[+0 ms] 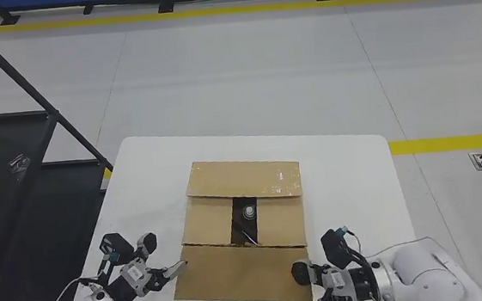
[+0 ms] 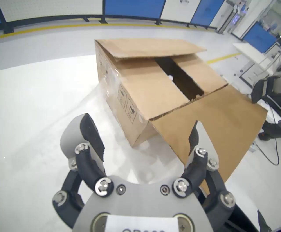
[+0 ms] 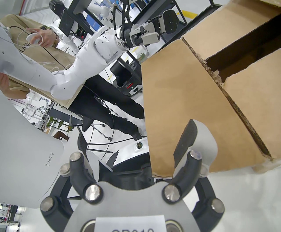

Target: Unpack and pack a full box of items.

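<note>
A cardboard box (image 1: 243, 224) stands in the middle of the white table (image 1: 347, 184). Its far flap is up, and its two inner flaps lie shut with a dark gap (image 1: 246, 221) between them. A round pale item (image 1: 248, 210) shows through that gap. The near flap (image 1: 239, 276) is folded out flat toward me. My left gripper (image 2: 145, 136) is open at the left corner of this flap (image 2: 210, 123), with one fingertip (image 2: 196, 137) over the flap's edge. My right gripper (image 3: 140, 140) is open at the flap's right corner (image 3: 175, 105); one finger (image 3: 188, 136) lies against the cardboard.
A black frame (image 1: 20, 92) and a dark panel stand just off the table's left side. Bare tabletop lies to the left and right of the box. My left arm (image 3: 131, 35) shows beyond the flap in the right wrist view.
</note>
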